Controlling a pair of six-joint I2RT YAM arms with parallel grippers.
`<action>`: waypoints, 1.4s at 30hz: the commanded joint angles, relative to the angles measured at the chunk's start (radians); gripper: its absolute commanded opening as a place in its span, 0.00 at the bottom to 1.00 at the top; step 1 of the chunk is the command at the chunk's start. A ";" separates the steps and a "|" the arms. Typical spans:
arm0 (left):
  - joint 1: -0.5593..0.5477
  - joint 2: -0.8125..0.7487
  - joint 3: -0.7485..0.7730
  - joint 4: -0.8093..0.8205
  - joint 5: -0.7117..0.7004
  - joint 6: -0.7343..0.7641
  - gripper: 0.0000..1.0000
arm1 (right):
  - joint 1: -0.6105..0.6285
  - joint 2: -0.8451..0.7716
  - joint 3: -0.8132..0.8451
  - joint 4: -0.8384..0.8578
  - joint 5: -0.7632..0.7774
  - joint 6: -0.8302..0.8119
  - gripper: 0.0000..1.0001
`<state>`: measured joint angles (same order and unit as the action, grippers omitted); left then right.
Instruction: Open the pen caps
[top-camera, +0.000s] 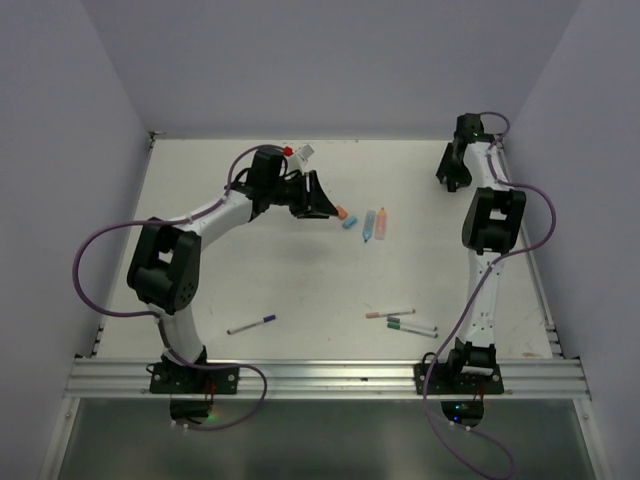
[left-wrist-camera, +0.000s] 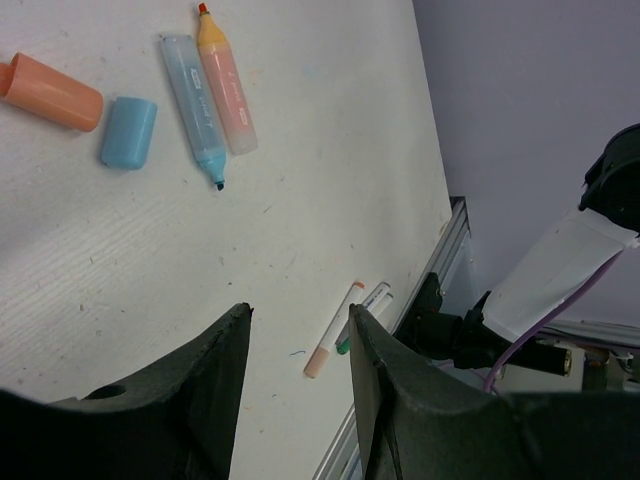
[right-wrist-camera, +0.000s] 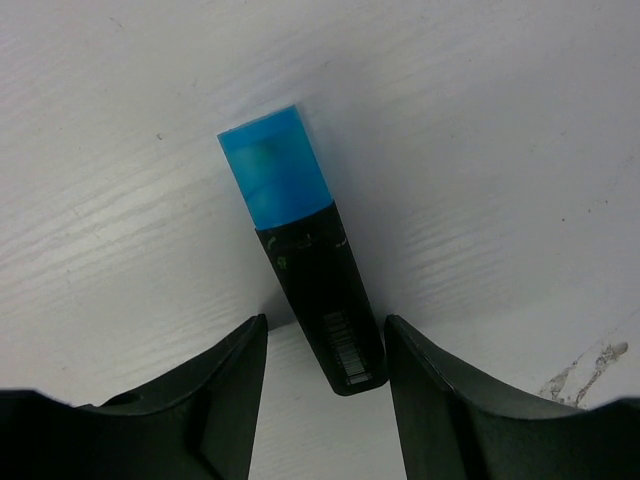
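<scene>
The right pincer hangs released over the worktop, jaws on both sides of a black marker — not touching. Better to clamp the black part only, leaving its blue cap free for the empty, released left pincer.

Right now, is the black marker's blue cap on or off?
On: the blue cap sits seated over one end of the black marker; no tip shows.
</scene>
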<state>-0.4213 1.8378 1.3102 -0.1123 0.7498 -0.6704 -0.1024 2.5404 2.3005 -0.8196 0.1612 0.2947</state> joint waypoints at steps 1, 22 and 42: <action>-0.004 -0.026 0.017 0.043 0.026 -0.009 0.47 | -0.006 0.014 0.043 -0.027 -0.043 -0.032 0.54; 0.029 -0.097 -0.068 0.019 0.040 -0.078 0.43 | 0.094 -0.300 -0.160 -0.030 -0.057 -0.019 0.00; 0.058 -0.095 -0.095 0.163 0.072 -0.245 0.49 | 0.559 -0.954 -0.851 -0.021 -0.325 0.072 0.00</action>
<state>-0.3687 1.7668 1.2366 -0.0460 0.7830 -0.8471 0.4126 1.6444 1.4670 -0.8539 -0.1093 0.3302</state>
